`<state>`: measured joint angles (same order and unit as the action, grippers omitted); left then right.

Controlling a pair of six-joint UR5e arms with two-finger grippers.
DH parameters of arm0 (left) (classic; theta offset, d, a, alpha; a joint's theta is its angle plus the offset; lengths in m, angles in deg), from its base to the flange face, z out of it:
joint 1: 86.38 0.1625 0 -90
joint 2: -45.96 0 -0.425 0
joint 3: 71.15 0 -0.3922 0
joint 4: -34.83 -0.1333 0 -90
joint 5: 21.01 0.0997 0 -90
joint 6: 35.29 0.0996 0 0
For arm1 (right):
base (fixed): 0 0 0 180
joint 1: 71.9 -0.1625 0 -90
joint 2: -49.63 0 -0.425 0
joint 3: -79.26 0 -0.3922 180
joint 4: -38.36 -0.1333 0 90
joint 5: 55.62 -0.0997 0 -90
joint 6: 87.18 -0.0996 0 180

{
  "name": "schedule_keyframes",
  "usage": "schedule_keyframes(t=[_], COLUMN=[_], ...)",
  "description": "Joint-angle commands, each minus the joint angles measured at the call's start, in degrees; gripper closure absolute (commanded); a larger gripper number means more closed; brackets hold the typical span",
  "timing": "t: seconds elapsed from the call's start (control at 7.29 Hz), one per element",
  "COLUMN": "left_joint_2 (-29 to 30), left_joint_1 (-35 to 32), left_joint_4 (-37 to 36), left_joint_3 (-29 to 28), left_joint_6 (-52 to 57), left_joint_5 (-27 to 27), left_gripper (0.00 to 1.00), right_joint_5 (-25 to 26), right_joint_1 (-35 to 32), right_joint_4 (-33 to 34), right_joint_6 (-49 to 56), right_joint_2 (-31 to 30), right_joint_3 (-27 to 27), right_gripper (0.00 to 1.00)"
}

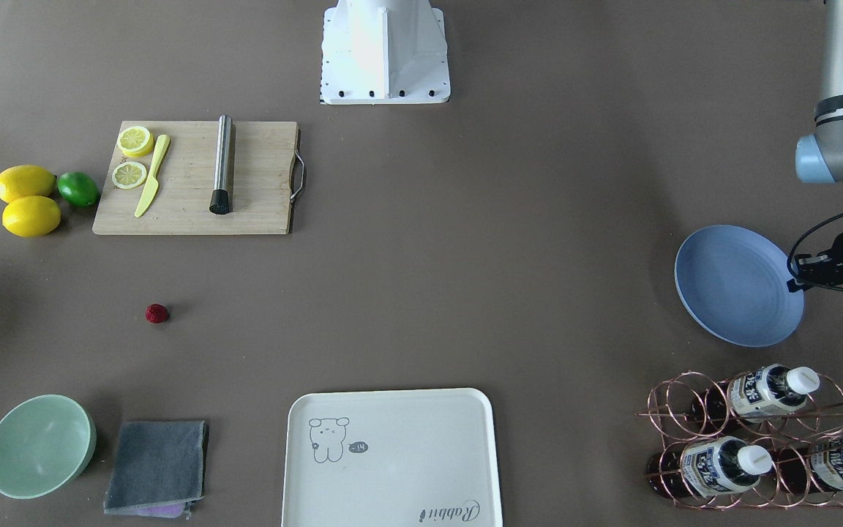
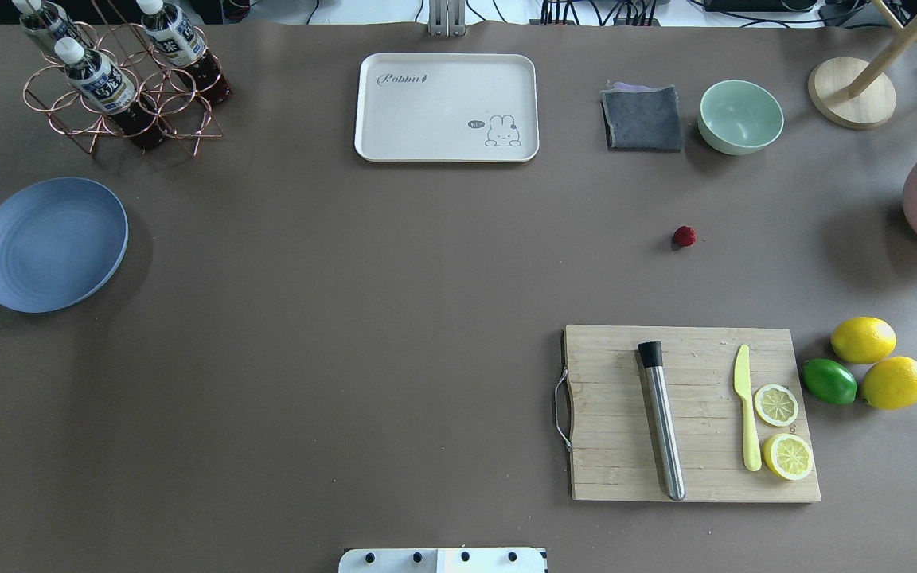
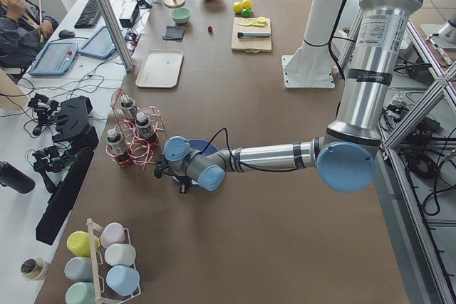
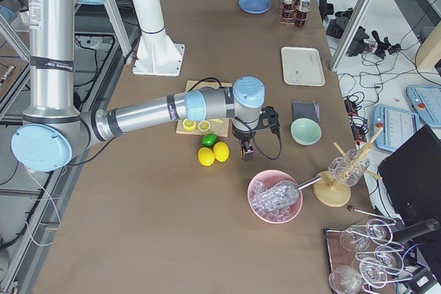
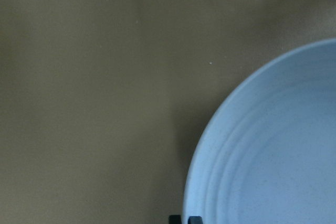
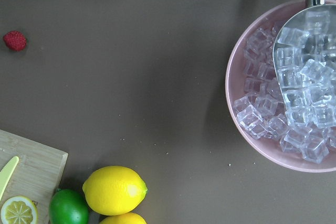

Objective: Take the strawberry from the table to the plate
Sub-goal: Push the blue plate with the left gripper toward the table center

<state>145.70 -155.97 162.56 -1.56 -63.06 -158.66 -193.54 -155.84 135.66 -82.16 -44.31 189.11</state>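
The left gripper (image 5: 185,219) shows only as two dark tips at the bottom of its wrist view, set close together with barely a gap (narrow, the plate's rim between them). It hangs at the rim of the plate (image 5: 273,150), on the side away from the middle of the surface (image 2: 347,318). The plate is held up, tilted and bare, near a copper wire rack (image 2: 120,103) that holds bottles.

The right gripper (image 4: 246,153) shows only in the side view, pointing down over the surface between the lemons (image 4: 213,153) and a pink bowl (image 6: 233,85) of ice cubes. I cannot tell how wide it stands. A metal scoop (image 6: 310,24) rests in the ice.

In the right wrist view the strawberry (image 6: 14,40) sits off at the left edge, on bare surface, apart from both the lemons and the pink bowl. The overhead view puts the strawberry (image 2: 684,235) alone between the board (image 2: 689,414) and the green bowl (image 2: 740,116), touching nothing (and well apart from the plate, which is at the far left end).

On the board lie a steel rod (image 2: 661,422), a yellow knife (image 2: 747,414) and two lemon slices (image 2: 781,430). A lime (image 2: 829,381) sits just beside the two lemons. A grey cloth (image 2: 641,118) lies next to the green bowl, and a cream tray (image 2: 446,107) sits further along the far edge.
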Motion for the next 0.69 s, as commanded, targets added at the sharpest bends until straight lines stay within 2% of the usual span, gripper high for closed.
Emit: schedule_keyframes(t=[0.0, 0.27, 0.41, 0.55], left_joint_2=[-0.24, -0.16, 0.54, 2.46], left_joint_1=[-2.83, 0.22, 6.59, 13.18], left_joint_4=[-0.11, 0.33, 0.42, 0.07], left_joint_3=[5.61, 15.08, 20.01, 24.06], left_joint_6=[-4.09, -21.96, -33.54, -43.14], left_joint_5=[-10.33, -9.92, -7.13, -1.62], left_gripper=[1.0, 1.0, 1.0, 1.0], right_joint_5=[0.02, 0.02, 0.02, 0.02], right_joint_1=[-0.09, 0.35, 1.22, 2.54], right_joint_4=[0.0, 0.0, 0.0, 0.09], right_joint_6=[0.16, 0.34, 0.08, -0.01], right_joint_2=[0.07, 0.24, 0.33, 0.51], right_joint_3=[0.45, 0.27, 0.01, -0.34], right_gripper=[0.0, 0.0, 0.0, 0.0])
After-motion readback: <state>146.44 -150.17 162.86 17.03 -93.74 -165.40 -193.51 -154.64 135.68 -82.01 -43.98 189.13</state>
